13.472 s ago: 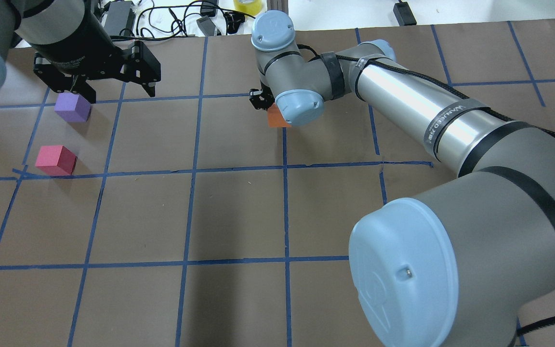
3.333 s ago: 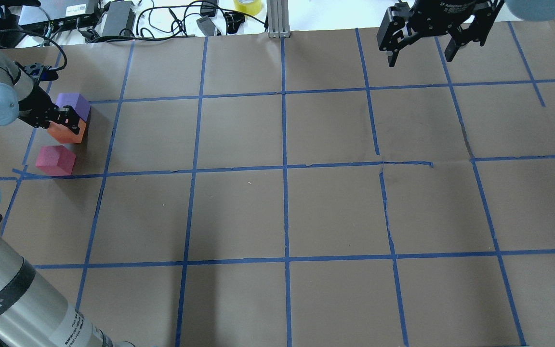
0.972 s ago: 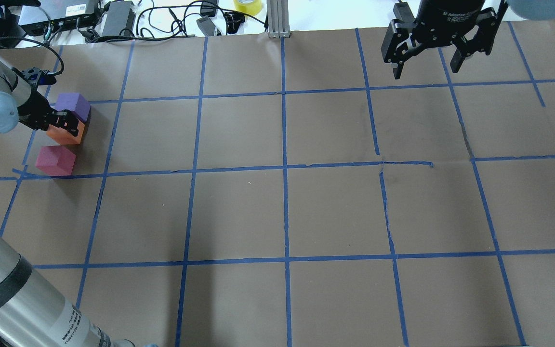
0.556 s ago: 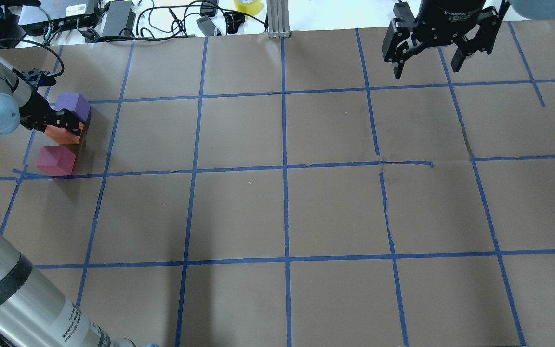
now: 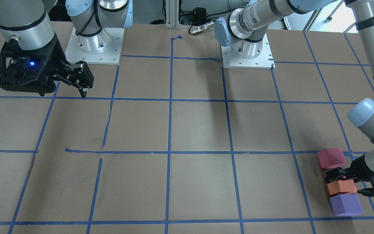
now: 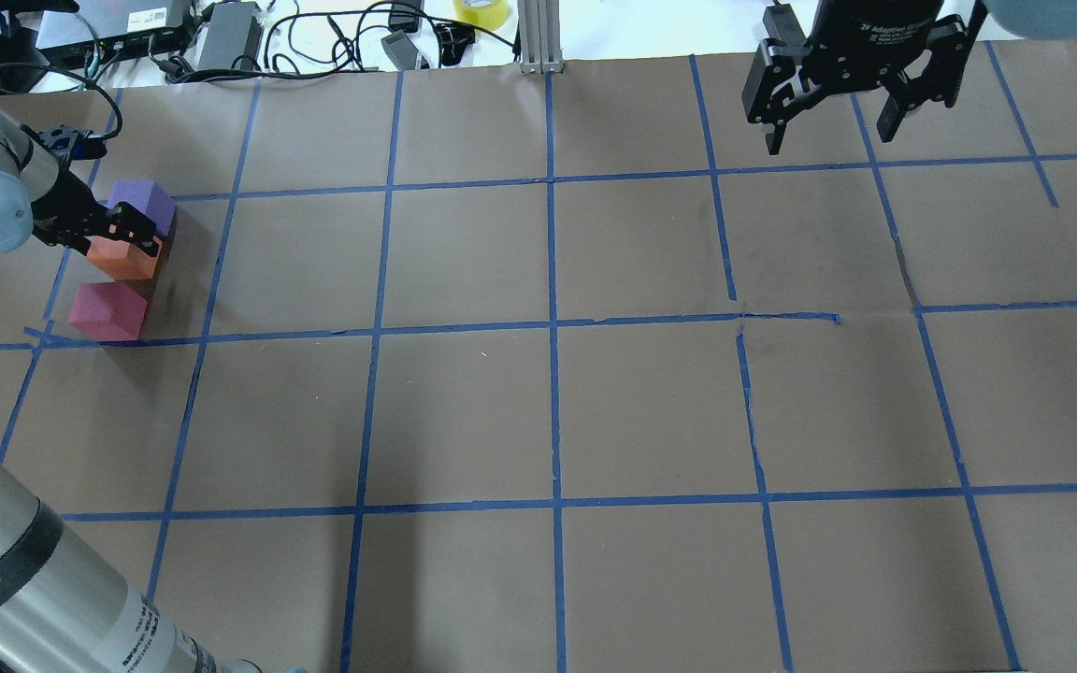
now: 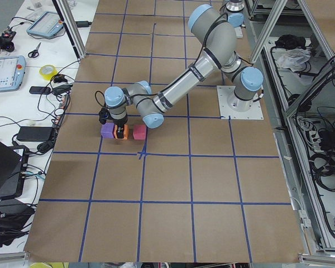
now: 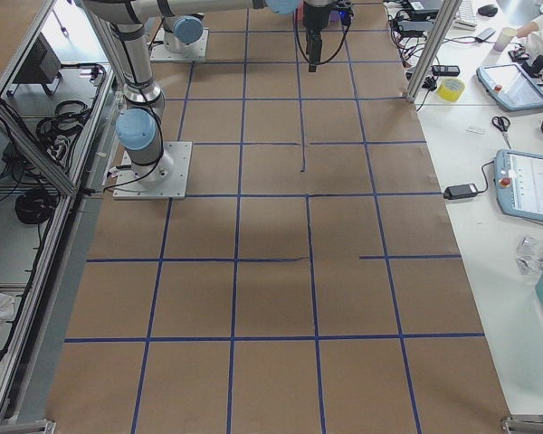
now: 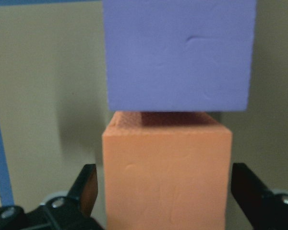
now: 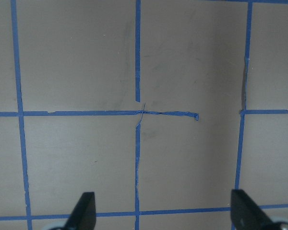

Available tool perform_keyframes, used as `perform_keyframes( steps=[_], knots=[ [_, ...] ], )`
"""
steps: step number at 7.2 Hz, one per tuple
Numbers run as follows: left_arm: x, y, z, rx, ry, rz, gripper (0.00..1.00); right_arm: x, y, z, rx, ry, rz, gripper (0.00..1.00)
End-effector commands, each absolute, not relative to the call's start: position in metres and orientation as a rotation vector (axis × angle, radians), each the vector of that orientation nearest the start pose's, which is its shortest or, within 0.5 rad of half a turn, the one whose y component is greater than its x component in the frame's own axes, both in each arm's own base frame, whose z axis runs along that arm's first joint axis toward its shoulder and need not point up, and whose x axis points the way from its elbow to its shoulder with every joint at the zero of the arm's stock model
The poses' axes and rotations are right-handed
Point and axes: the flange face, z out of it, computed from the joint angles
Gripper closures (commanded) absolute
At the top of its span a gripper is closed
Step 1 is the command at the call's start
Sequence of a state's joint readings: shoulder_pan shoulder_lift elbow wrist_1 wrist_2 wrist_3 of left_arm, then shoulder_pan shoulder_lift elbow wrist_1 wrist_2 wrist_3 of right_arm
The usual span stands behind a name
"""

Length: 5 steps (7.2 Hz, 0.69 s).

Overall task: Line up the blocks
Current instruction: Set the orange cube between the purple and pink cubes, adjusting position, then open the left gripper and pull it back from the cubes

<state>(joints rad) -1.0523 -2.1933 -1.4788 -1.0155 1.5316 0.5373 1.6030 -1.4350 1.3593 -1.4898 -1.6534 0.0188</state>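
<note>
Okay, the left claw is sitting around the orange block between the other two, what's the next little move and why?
Probably lift the left claw straight up. Its fingers stand open beside the orange block, which sits between the purple block and the pink block in a row, so the placing looks done; pulling sideways might knock a neighbour.

Three cubes in a row: purple block (image 6: 141, 206), orange block (image 6: 124, 257) in the middle touching it, pinkish-red block (image 6: 108, 311) just beside.
</note>
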Motion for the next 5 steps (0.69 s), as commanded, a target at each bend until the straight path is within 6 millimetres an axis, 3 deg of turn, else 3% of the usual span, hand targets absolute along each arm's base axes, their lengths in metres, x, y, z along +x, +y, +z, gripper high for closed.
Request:
perform_keyframes(
  steps=[1,2,3,4,5],
  knots=[
    [0.211,-0.657,0.25,0.035,3.165,-0.056,0.0,0.142,-0.54,0.516,-0.023,3.226,0.019,0.0],
    [0.206,-0.65,0.267,0.034,3.175,-0.034,0.0,0.14,-0.539,0.514,-0.012,3.237,0.035,0.0],
    [0.193,-0.64,0.301,0.024,3.184,-0.013,0.0,0.131,-0.516,0.543,-0.006,3.332,-0.029,0.0],
    [0.176,-0.626,0.337,0.033,3.191,0.007,0.0,0.134,-0.505,0.526,-0.029,3.327,0.109,0.0],
    [0.156,-0.608,0.371,-0.033,3.197,0.043,0.0,0.137,-0.506,0.516,-0.04,3.312,0.135,0.0]
  ],
)
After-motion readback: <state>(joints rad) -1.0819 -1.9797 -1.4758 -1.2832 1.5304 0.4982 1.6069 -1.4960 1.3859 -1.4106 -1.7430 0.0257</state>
